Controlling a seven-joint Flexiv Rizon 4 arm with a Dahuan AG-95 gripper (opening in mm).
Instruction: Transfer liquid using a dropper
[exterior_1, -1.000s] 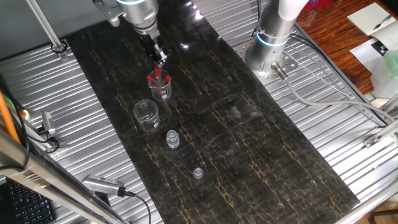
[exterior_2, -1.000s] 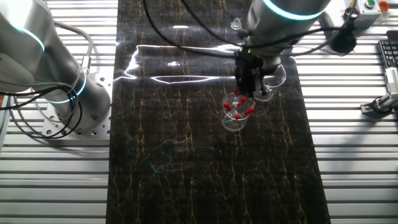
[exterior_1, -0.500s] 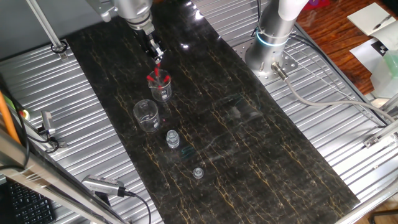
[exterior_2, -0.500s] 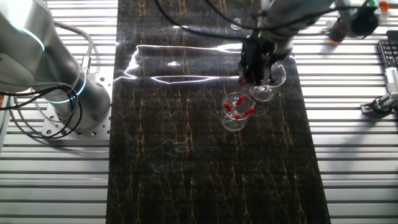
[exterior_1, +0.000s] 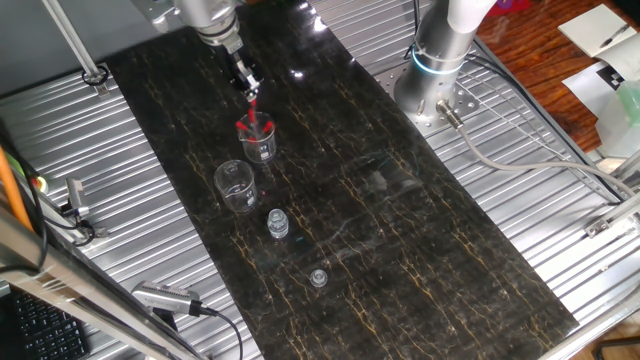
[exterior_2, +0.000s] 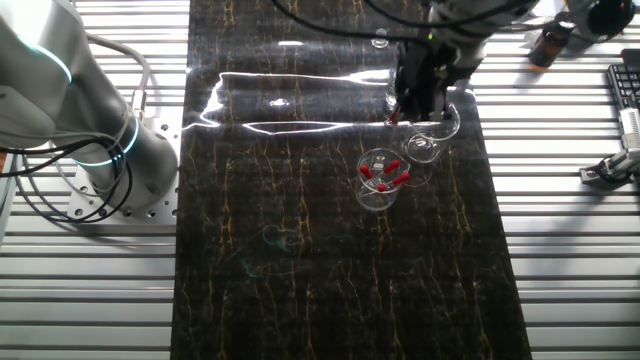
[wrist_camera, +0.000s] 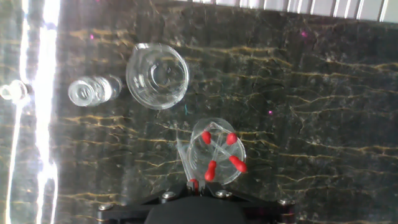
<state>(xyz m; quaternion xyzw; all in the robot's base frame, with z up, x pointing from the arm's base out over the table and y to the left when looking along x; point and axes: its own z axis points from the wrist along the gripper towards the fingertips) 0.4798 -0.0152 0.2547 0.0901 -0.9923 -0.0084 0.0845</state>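
Observation:
My gripper (exterior_1: 248, 88) is shut on the dropper (exterior_1: 252, 101), a slim clear tube with a red bulb, held just above the small beaker (exterior_1: 259, 141) that holds several more red-bulbed droppers. In the hand view the jaws (wrist_camera: 194, 185) clamp the red bulb, and the clear tube (wrist_camera: 185, 160) hangs beside that beaker's (wrist_camera: 219, 151) left rim. In the other fixed view the gripper (exterior_2: 405, 106) hangs behind and above the beaker (exterior_2: 380, 180). An empty clear beaker (exterior_1: 235, 185) stands in front of the dropper beaker; it also shows in the hand view (wrist_camera: 157, 74).
A ribbed clear vial (exterior_1: 277, 224) and a small clear cap (exterior_1: 318, 277) stand in line beyond the empty beaker on the dark marble strip (exterior_1: 400, 230). The vial (wrist_camera: 90, 91) also shows in the hand view. A second arm's base (exterior_1: 435, 70) is at the table's far side.
The gripper has risen and pulled back from the dropper beaker, lifting one dropper out of it. The beakers and vial have not moved.

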